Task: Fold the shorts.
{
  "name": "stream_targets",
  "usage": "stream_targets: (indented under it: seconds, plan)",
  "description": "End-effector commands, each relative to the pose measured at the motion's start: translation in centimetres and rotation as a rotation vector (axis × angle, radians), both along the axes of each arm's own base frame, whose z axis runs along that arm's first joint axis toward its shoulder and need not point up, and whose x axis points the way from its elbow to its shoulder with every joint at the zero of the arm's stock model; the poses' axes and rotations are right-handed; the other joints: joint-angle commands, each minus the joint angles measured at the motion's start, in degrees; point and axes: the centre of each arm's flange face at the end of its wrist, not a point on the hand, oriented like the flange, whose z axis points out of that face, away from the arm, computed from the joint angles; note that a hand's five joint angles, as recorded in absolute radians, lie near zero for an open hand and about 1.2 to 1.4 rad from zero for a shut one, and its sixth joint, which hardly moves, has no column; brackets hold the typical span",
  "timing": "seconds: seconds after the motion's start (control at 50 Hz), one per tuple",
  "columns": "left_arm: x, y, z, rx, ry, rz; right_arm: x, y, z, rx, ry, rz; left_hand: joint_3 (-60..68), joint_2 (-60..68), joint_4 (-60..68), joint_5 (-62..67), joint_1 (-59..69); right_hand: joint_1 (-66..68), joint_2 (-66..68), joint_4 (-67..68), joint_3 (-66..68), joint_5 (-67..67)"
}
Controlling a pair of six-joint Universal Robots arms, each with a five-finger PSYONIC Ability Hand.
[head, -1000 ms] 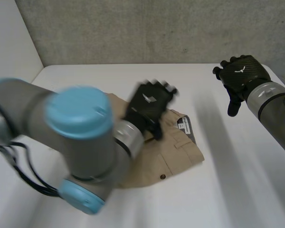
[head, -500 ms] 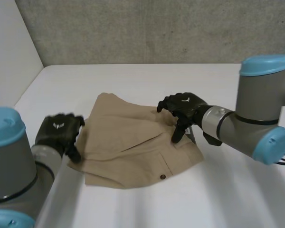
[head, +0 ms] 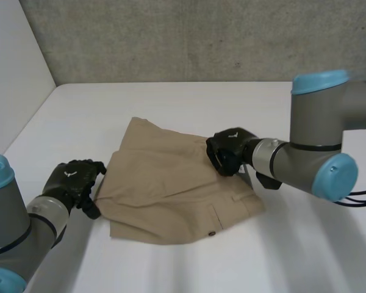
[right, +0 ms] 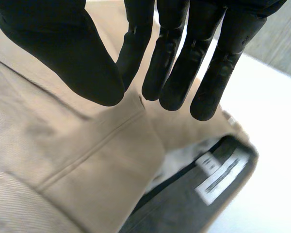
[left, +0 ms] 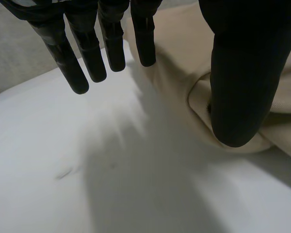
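Observation:
Tan shorts (head: pixel 171 183) lie folded on the white table (head: pixel 171 104), with a button near the front edge. My left hand (head: pixel 73 180) sits at their left edge. In the left wrist view its fingers (left: pixel 94 53) hang straight over the table, and its thumb (left: pixel 242 73) rests on the hem of the shorts (left: pixel 184 58). My right hand (head: pixel 227 152) is curled on the waistband at the right side. In the right wrist view its thumb (right: pixel 63 48) and fingers (right: pixel 169 63) close on a raised ridge of the shorts (right: pixel 63 145).
Grey lining with a white label (right: pixel 218 177) shows inside the open waist beside my right hand. A grey wall (head: pixel 189 36) stands behind the table, and a white panel (head: pixel 12 67) stands at the left. Bare table surrounds the shorts.
My left arm swung from over the shorts to their left edge. My right hand came in from the far right to the waistband and curled its fingers shut on the cloth.

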Motion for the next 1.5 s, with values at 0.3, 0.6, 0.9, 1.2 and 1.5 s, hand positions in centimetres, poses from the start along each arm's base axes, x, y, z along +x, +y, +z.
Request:
stream_targets:
  seconds: [0.3, 0.6, 0.9, 1.2, 1.5]
  plan:
    - [-1.3, -2.6, -1.1, 0.012, 0.071, -0.014, -2.0, 1.1, 0.6, -0.078, 0.044, -0.130, 20.5, 20.4, 20.4, 20.1, 21.3, -30.5, -41.1, -41.6, -41.1, -40.6]
    - [-1.0, -3.2, -1.7, 0.026, 0.061, -0.002, -0.5, -0.6, -3.1, 0.079, 0.082, -0.079, 43.5, 43.5, 43.4, 43.2, 44.3, -34.7, -45.3, -45.8, -45.4, -44.8]
    - [-2.6, -7.3, 2.0, -0.171, 0.069, -0.065, 0.8, -2.2, -0.7, 0.000, 0.040, -0.052, 52.4, 52.4, 52.3, 52.1, 53.3, 23.1, 12.5, 12.0, 12.5, 13.0]
    - [-7.3, -9.3, 27.3, -1.234, 0.195, -0.026, -0.8, -4.3, 23.4, -1.121, -0.541, -0.340, 52.3, 52.2, 52.2, 51.9, 53.1, 23.1, 12.5, 12.0, 12.5, 13.0]
    - [-7.7, -8.1, 14.3, -0.916, 0.083, -0.099, -0.7, -3.5, 13.1, -0.779, -0.296, -0.267, 50.7, 50.7, 50.7, 50.4, 51.6, 23.1, 12.5, 12.0, 12.5, 13.0]
